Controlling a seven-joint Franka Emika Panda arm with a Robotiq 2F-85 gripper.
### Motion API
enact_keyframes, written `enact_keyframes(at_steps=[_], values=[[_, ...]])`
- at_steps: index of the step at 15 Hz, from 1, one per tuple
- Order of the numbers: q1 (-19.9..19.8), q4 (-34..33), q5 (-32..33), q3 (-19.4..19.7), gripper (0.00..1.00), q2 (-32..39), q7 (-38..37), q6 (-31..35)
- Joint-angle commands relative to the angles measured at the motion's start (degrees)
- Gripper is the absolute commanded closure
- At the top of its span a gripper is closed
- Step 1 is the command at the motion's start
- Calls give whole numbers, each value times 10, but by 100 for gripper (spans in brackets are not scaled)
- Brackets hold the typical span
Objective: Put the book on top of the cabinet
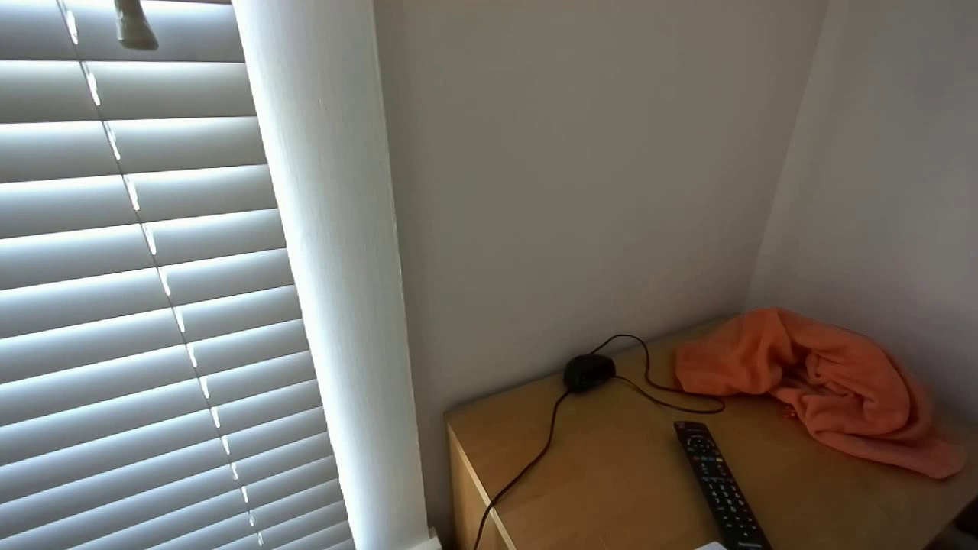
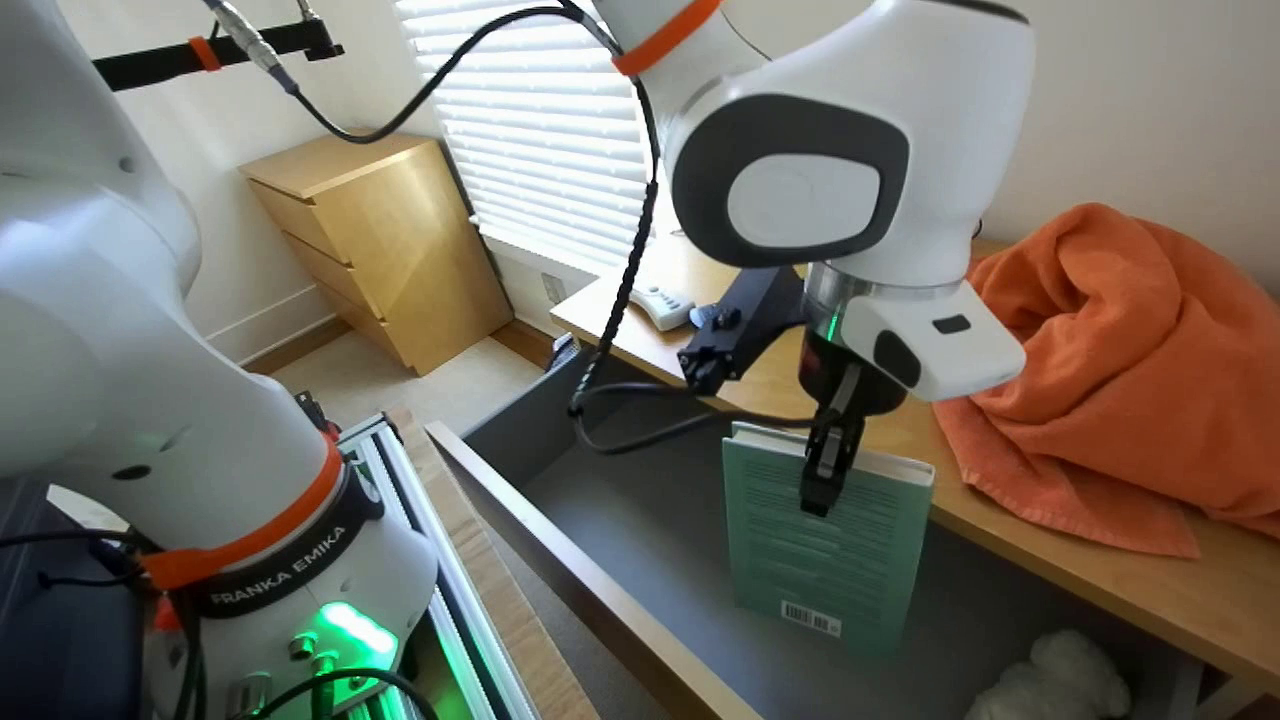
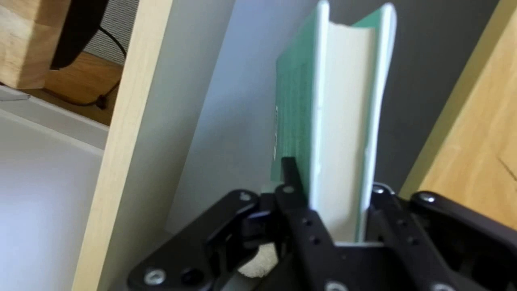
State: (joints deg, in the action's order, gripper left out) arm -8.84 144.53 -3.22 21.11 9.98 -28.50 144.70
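The green hardcover book (image 2: 825, 550) is upright over the open grey drawer in an exterior view. In the wrist view the book (image 3: 348, 121) shows its pale page edge between my fingers. My gripper (image 2: 826, 490) is shut on the book's upper edge, one finger on each cover; it also shows in the wrist view (image 3: 335, 173). I cannot tell whether the book's lower end touches the drawer floor. The light wood cabinet top (image 2: 1010, 530) lies just behind the book; it also shows in an exterior view (image 1: 611, 466) and in the wrist view (image 3: 480, 153).
An orange towel (image 2: 1130, 390) lies on the cabinet top. A black remote (image 1: 718, 489), a small black cabled box (image 1: 588, 372) and a white device (image 2: 660, 306) are there too. The open drawer's front panel (image 2: 600, 590) faces my base. A white fluffy thing (image 2: 1055, 680) lies inside.
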Motion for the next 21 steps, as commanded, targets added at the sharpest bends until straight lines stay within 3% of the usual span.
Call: enact_keyframes(at_steps=[1,3,8,11,15,21], values=[[2,25,84,5,93,-115,-74,-74],[-13,23,108,-14,93,-164,-91,-114],[-47,6,91,-59,93,-266,-84,-225],[-61,0,74,-82,93,-309,-76,-250],[-66,4,41,-94,93,-315,-61,-213],[-55,43,-68,-83,93,-285,17,-76]])
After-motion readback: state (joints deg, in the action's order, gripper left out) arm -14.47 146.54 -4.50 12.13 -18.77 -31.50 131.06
